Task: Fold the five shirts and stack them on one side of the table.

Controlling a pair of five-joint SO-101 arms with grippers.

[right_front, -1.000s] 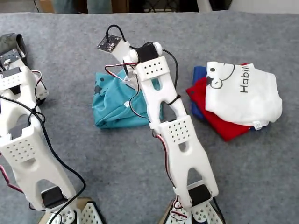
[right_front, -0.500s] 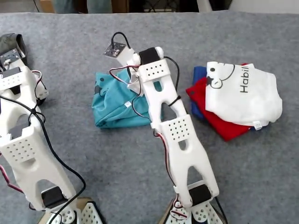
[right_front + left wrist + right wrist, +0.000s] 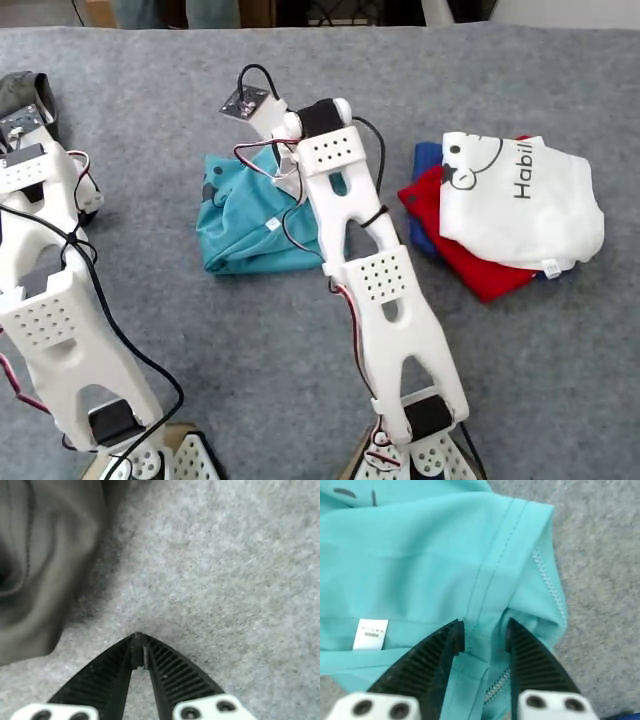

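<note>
Right jaws, parted, straddle a seam of the crumpled teal cotton shirt (image 3: 240, 230) mid grey felt surface (image 3: 500, 70), seemingly to pinch it for folding; left jaws rest closed beside a dark olive garment (image 3: 40, 555).

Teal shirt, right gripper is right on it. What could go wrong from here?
1. The right gripper is open astride one seam near the edge of the teal shirt. Closing there may catch only the top layer, and a lift would likely undo the loose fold.
2. The white shirt sits skewed over the red shirt, so adding the teal one could push the stack further askew.
</note>
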